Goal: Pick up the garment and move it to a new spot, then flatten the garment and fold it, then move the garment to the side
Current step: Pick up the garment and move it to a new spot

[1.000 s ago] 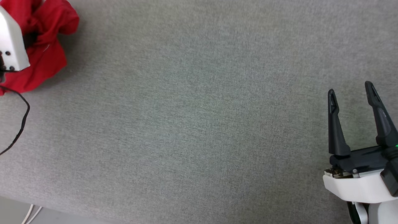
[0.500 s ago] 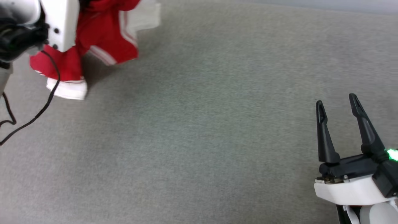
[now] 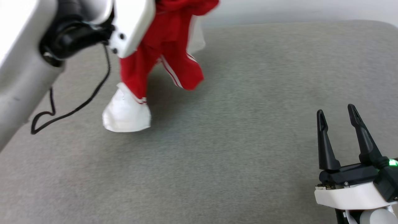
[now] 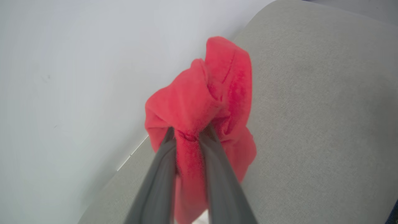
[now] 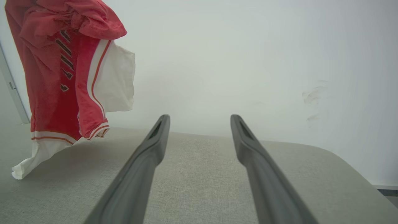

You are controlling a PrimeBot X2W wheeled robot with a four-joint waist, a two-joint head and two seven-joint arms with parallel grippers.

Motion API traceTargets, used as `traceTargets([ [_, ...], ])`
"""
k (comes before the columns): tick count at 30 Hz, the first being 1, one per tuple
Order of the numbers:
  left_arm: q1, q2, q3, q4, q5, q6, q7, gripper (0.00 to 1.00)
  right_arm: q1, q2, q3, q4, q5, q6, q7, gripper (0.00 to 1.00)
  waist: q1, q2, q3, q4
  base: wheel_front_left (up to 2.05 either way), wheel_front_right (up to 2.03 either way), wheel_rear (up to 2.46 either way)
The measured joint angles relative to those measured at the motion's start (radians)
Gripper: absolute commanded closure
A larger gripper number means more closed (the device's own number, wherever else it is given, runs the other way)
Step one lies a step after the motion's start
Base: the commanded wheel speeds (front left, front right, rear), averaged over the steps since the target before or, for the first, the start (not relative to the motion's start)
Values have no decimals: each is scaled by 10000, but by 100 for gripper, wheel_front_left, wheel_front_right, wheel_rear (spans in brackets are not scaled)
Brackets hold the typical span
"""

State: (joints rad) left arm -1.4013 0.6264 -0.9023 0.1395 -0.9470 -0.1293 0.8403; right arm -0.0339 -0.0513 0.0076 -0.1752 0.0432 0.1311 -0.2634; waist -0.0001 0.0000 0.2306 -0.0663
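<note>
So the garment (image 3: 169, 62) is soft matt cloth, kinda fuzzy up close. The table (image 3: 248, 118) has grey woven fabric, matt and slightly rough. Right gripper (image 3: 335, 109) fingers (image 3: 325, 146) look like matt dark plastic, casing (image 3: 351, 196) smooth white.

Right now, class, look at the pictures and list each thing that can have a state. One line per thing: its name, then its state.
Shirt: bunched up, lifted, hanging from the left gripper; its lowest white sleeve reaches down to the grey surface.
Left gripper: shut on the shirt.
Right gripper: open, holding nothing.
Green light on the right gripper: lit.
</note>
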Motion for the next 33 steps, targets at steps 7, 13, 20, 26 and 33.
traceTargets([
  [7, -27, -614, -709, -176, -403, 0, -573, 100, 35, 0, -82, 81, 115, 0, 0, 0, 0, 0, 4, -732, 0, 0, 0],
  [13, 903, -899, -1870, -25, -535, 0, -1252, 100, 21, 4, -113, 161, 119, 0, 0, 0, 0, 0, 242, -858, 0, 0, 0],
  [20, 2373, -1118, -3244, 301, -713, 2, -2341, 100, -31, 2, -228, 267, 117, 0, 0, 0, 1, 0, 512, -778, 0, 0, 0],
  [26, 4256, -1394, -3743, 430, -499, 2, -2569, 100, -65, 4, -314, 424, 117, 0, 0, 0, 1, 0, 640, -654, 0, 0, 0],
  [33, 6196, -1806, -3657, 79, 454, 2, -1916, 100, -129, 2, -326, 512, 119, 0, 0, 0, 1, 0, 699, -568, 0, 0, 0],
])
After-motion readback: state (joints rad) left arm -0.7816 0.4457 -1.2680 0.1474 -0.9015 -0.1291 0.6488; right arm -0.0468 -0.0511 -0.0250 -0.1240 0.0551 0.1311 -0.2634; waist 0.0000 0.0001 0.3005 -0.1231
